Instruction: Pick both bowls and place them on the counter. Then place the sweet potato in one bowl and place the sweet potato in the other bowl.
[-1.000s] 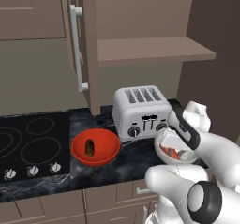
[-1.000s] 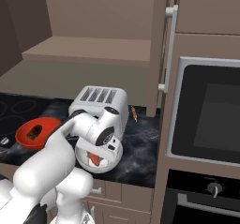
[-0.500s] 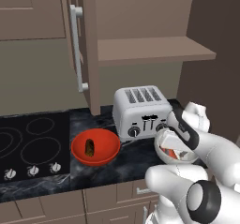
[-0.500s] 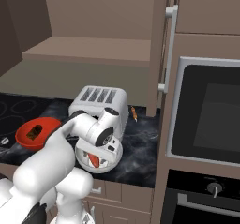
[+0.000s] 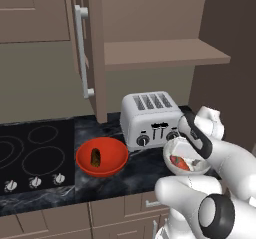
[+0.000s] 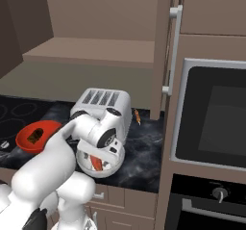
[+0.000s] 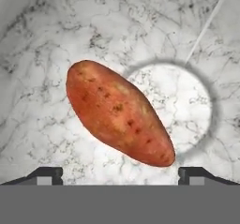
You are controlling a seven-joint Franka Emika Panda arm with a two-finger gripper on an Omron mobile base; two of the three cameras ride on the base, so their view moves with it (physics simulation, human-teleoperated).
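Black veined counter; toaster; wall oven.

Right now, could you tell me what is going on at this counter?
The robot's hand hangs open over the marbled bowl on the counter, with a sweet potato lying inside it. The red bowl beside the toaster already holds another sweet potato, so both bowls look filled.
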